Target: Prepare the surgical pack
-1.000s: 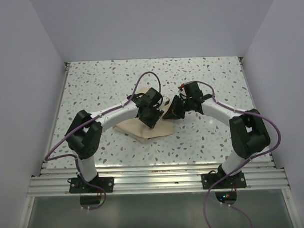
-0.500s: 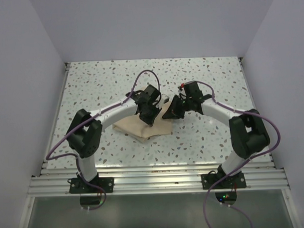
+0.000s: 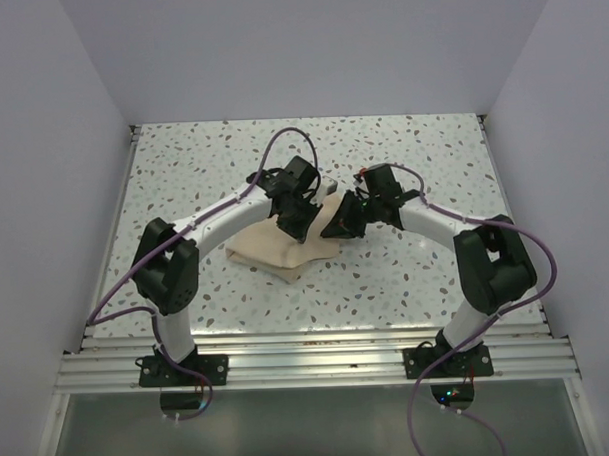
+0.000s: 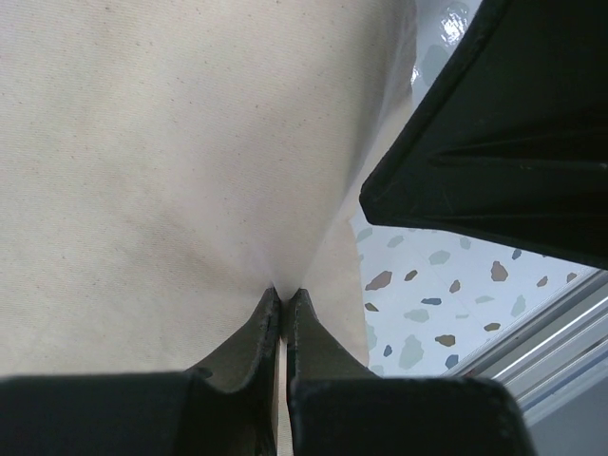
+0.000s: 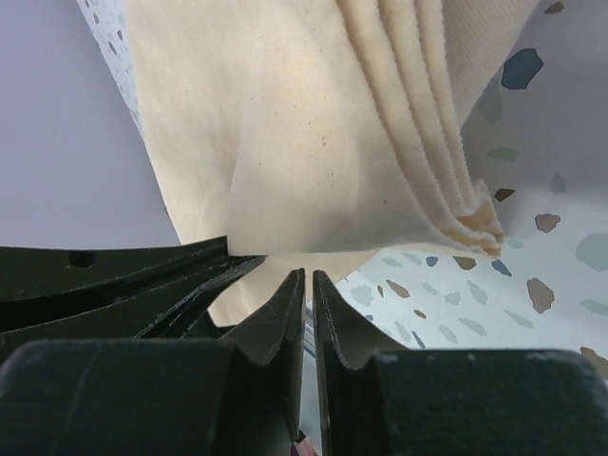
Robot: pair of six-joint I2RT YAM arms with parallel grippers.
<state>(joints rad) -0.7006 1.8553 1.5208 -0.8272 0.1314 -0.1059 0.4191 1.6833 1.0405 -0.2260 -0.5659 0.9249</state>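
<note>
The surgical pack shows only as a tan cloth (image 3: 268, 252), lying bunched on the speckled table between my two arms. My left gripper (image 3: 298, 218) is over its middle, jaws shut on a pinched fold of the cloth (image 4: 142, 142), as the left wrist view (image 4: 282, 290) shows. My right gripper (image 3: 340, 225) sits right beside it at the cloth's right corner. Its jaws (image 5: 308, 274) stand nearly together, with the tips at the lower edge of the lifted cloth (image 5: 285, 142). Several folded layers (image 5: 465, 204) hang above the table.
The speckled table (image 3: 412, 154) is boxed in by pale walls at left, right and back. An aluminium rail (image 3: 309, 363) runs along the near edge by the arm bases. The two grippers are almost touching; the right one's black body (image 4: 503, 123) fills the left wrist view's upper right.
My left gripper has shut on the cloth. It has risen slightly, drawing the cloth's right side up and in.
</note>
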